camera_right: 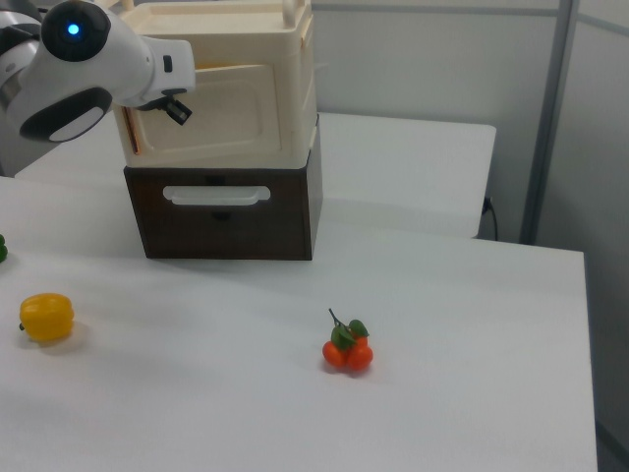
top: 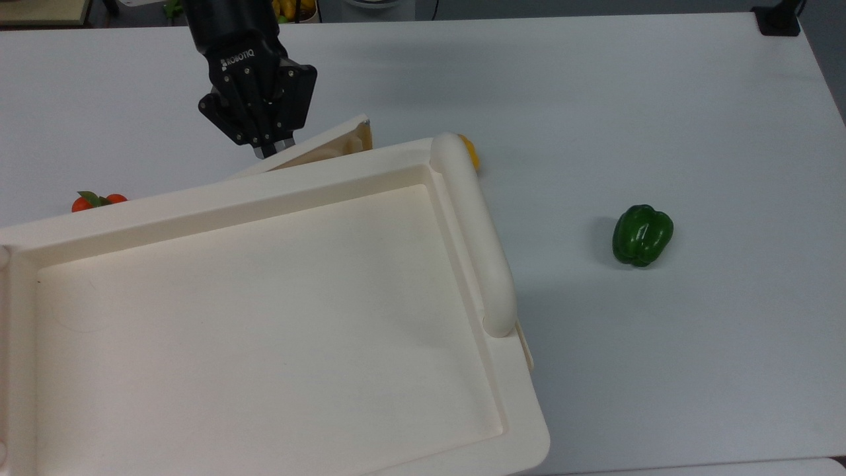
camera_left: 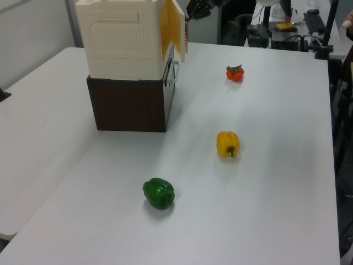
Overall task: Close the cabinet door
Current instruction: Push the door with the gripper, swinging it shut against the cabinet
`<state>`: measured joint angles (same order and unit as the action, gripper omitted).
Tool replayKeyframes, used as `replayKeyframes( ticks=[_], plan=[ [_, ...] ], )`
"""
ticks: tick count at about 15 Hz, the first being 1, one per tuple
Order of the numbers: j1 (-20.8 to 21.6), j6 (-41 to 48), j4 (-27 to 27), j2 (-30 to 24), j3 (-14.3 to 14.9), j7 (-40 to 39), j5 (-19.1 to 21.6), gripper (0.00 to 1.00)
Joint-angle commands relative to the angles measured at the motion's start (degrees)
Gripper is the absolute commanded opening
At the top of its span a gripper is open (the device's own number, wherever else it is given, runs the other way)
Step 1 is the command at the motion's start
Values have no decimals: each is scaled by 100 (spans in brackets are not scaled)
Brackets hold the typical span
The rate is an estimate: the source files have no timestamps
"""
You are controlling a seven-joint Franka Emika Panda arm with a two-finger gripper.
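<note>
The cream cabinet (top: 264,192) fills the top view's lower left, its bar handle (top: 472,231) along the right edge of the tray-like top. The cabinet door (top: 324,149) stands only a narrow angle off the cabinet's front. My black gripper (top: 271,149) is shut, and its tips press on the door's outer face. In the left view the door (camera_left: 174,25) hangs slightly ajar on the cabinet (camera_left: 124,38), with the gripper (camera_left: 194,10) just behind it. In the right view the door (camera_right: 236,113) is almost flush, and the white arm (camera_right: 88,69) reaches in from the right view's left.
The cabinet sits on a dark brown drawer unit (camera_left: 132,102). On the white table lie a green pepper (top: 642,235), a yellow pepper (camera_left: 228,143) and a cluster of tomatoes (camera_left: 235,72). Desks with equipment stand beyond the table's far end in the left view.
</note>
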<state>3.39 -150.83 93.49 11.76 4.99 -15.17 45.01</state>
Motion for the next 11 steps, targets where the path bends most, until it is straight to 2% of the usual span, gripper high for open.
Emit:
replayKeyframes(
  ticks=[1, 11],
  plan=[
    [152, -516, -94, 168, -77, 58, 113, 0],
    [452, -1528, -146, 502, -86, 58, 113, 0]
  ],
)
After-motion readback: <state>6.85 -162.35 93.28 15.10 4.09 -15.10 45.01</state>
